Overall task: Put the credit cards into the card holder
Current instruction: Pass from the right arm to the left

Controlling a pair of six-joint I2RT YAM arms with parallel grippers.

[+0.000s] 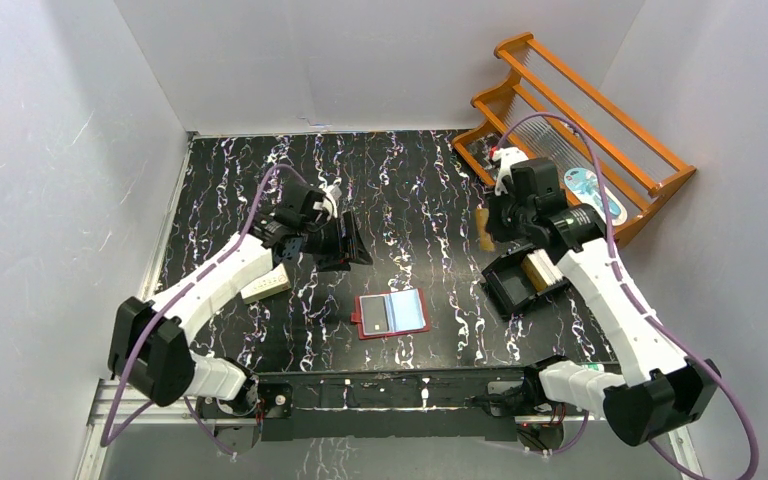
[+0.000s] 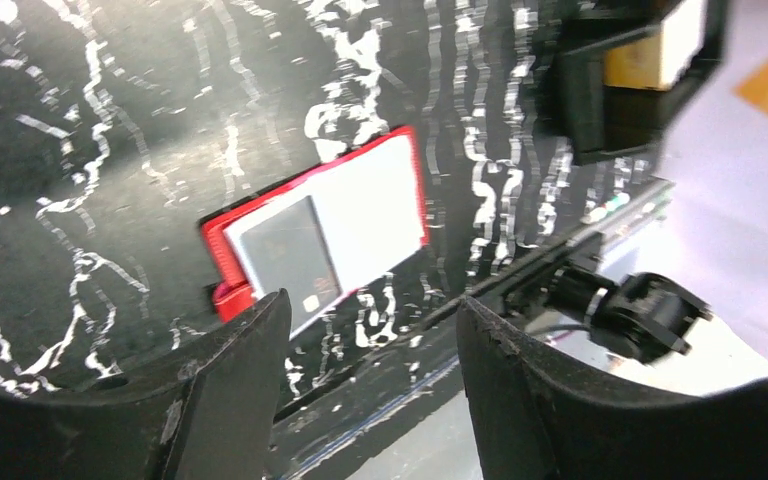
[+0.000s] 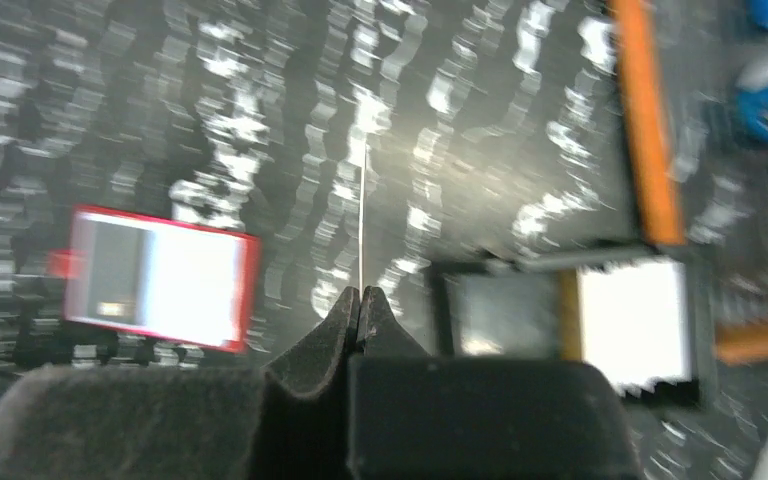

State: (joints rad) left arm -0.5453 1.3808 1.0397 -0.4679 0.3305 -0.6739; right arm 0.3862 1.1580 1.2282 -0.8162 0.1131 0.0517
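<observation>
The dark red card holder (image 1: pixel 391 313) lies open on the black marbled table, pale pockets up, one dark card (image 2: pixel 285 250) in its left pocket. My left gripper (image 1: pixel 352 243) hovers up and left of it, open and empty; in the left wrist view the card holder (image 2: pixel 330 225) shows above the spread fingers of the left gripper (image 2: pixel 370 305). My right gripper (image 1: pixel 487 225) is shut on a thin credit card (image 3: pixel 362 210), seen edge-on as a pale line rising from the tips of the right gripper (image 3: pixel 360 292). The card holder (image 3: pixel 160 275) lies off to its left.
A black open box (image 1: pixel 520 280) with tan and white contents sits under the right arm, also in the right wrist view (image 3: pixel 580 320). A wooden rack (image 1: pixel 580 120) stands at the back right. A tan block (image 1: pixel 265 285) lies by the left arm. White walls enclose the table.
</observation>
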